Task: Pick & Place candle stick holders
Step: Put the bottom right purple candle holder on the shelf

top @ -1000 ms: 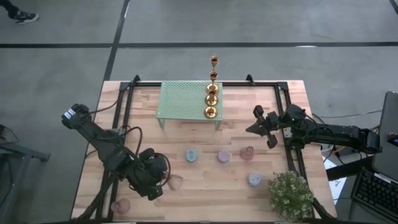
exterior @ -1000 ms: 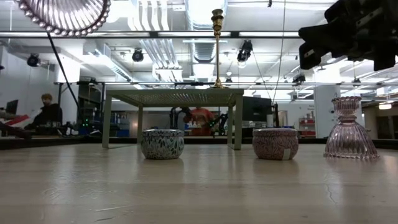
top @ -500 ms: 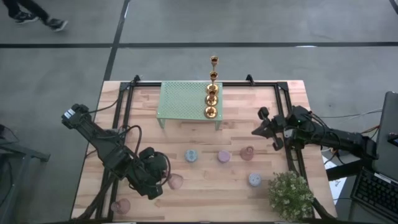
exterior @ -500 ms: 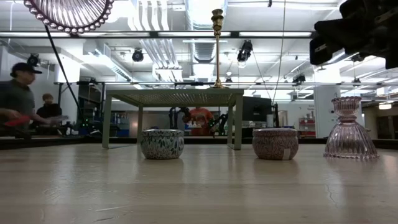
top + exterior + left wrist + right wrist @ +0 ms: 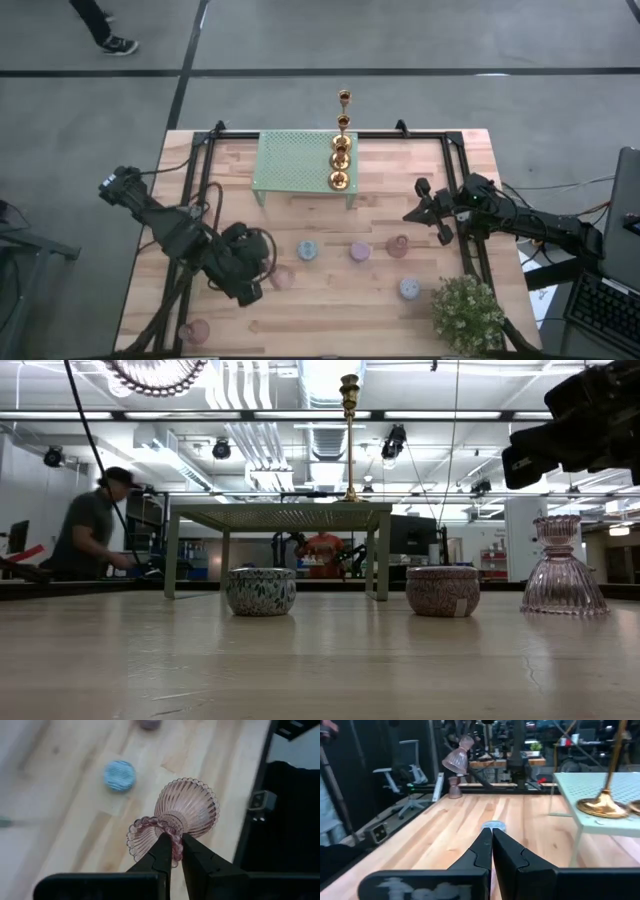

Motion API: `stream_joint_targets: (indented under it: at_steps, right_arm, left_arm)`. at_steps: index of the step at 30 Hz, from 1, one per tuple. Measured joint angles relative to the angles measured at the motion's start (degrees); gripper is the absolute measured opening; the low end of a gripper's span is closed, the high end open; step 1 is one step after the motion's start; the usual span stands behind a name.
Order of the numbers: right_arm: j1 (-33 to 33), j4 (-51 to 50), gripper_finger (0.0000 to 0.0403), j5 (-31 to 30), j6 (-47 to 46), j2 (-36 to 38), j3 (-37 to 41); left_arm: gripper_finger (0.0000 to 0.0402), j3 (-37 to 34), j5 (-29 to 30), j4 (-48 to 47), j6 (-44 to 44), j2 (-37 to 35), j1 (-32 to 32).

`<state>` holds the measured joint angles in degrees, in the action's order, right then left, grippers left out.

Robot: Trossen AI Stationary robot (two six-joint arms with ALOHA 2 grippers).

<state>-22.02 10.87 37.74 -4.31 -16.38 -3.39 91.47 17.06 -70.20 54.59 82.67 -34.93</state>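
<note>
My left gripper [image 5: 266, 272] is shut on a translucent pink glass candle holder [image 5: 185, 812], held high above the table's near left; its fluted base shows at the top of the low view [image 5: 155, 372]. My right gripper [image 5: 412, 213] is shut and empty above the table's right side. Several gold holders [image 5: 340, 165] stand on the mint rack [image 5: 295, 160]. Squat round holders [image 5: 308, 250] [image 5: 359, 251] [image 5: 410, 289] and a pink glass one [image 5: 398, 246] stand on the table. Another pink glass one [image 5: 193, 330] stands near the near left corner. My left gripper pinches the beaded rim of the holder's small top cup [image 5: 174, 851] between its two fingers, one finger [image 5: 161, 855] over the cup's inside and one outside. The holder is lifted clear of the table and tilted, its wide fluted base [image 5: 192, 810] pointing away from the gripper.
A bushy potted plant [image 5: 467, 312] stands at the near right corner. The mint rack stands at the far middle. Black frame rails [image 5: 470, 250] run along the table's sides. A person [image 5: 95, 530] moves in the room beyond the table.
My left gripper has carried the pink glass holder toward the table's far edge and a little higher, staying shut on it; in the low view the base has slid right and partly out of the top. My right gripper has drawn slightly toward the table's right edge.
</note>
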Motion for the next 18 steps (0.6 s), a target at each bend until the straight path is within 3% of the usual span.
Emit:
stream_joint_targets:
  at_steps: [18]
  right_arm:
    - [-0.02, -5.55, 0.0008, -0.44, -1.72, 9.68, 0.65]
  left_arm:
    - [0.003, 11.13, 0.0, -10.65, -14.15, -0.13, 14.09]
